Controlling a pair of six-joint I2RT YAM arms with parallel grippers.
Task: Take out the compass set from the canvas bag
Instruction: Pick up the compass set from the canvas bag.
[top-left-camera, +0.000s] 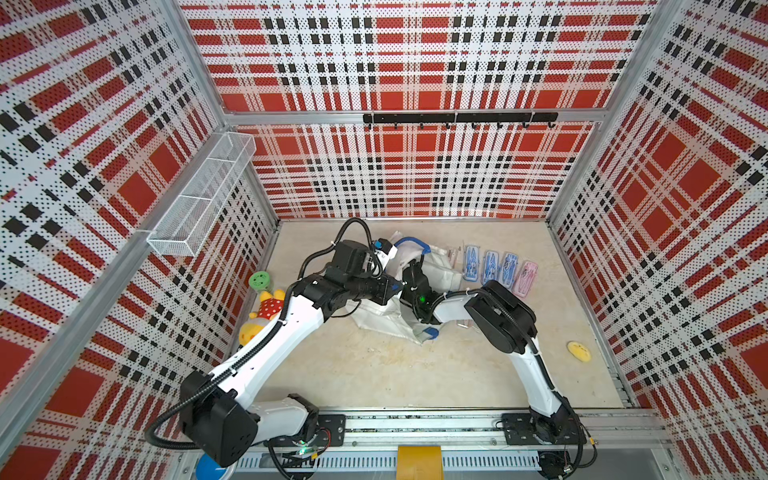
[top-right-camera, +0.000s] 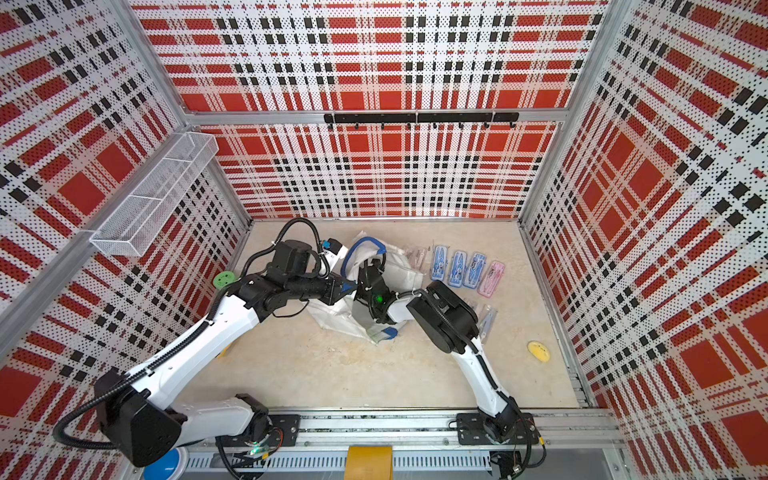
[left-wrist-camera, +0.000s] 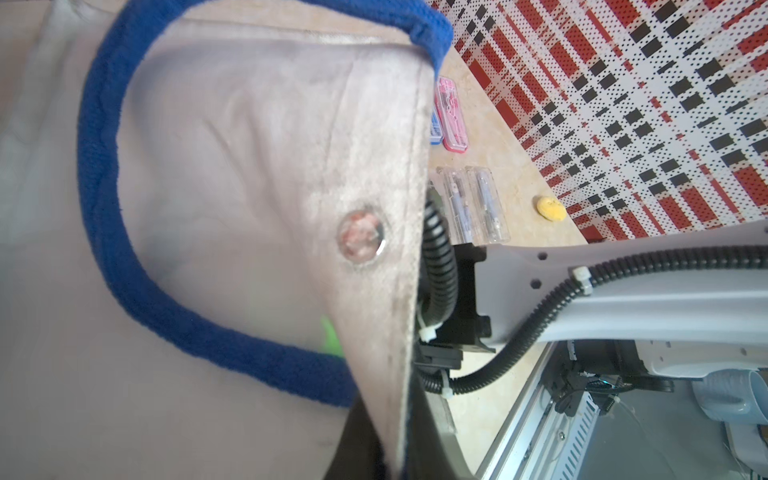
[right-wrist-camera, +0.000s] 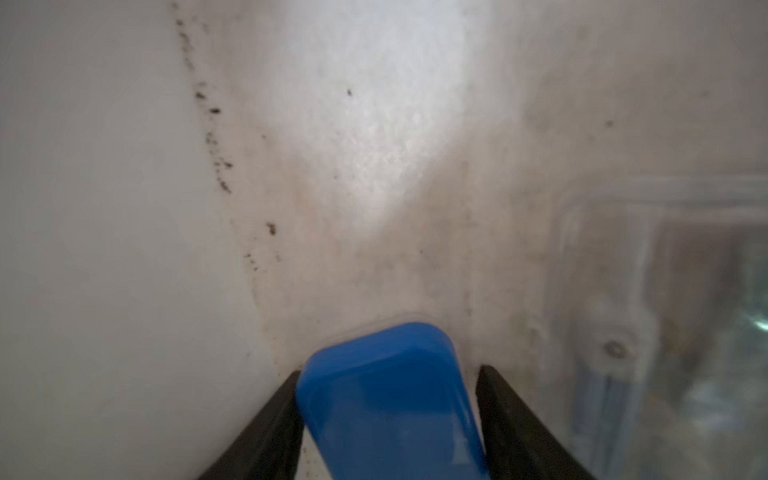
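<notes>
The right claw (right-wrist-camera: 390, 370) is closing on a blue compass set (right-wrist-camera: 386, 399) deep inside the canvas bag (right-wrist-camera: 124, 208), its arm bent down through the bag's mouth. The left claw (top-left-camera: 396, 286), pressed together on the bag's rim, holds it up. Four compass cases (top-left-camera: 500, 268) lie near the far edge of the bench (top-left-camera: 374, 374).

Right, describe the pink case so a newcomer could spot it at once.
Find the white canvas bag in the middle of the table. Beside it, toward the right wall, four flat coloured cases lie in a row. The pink case is the end one nearest that wall, the only pink beside three blue cases.
</notes>
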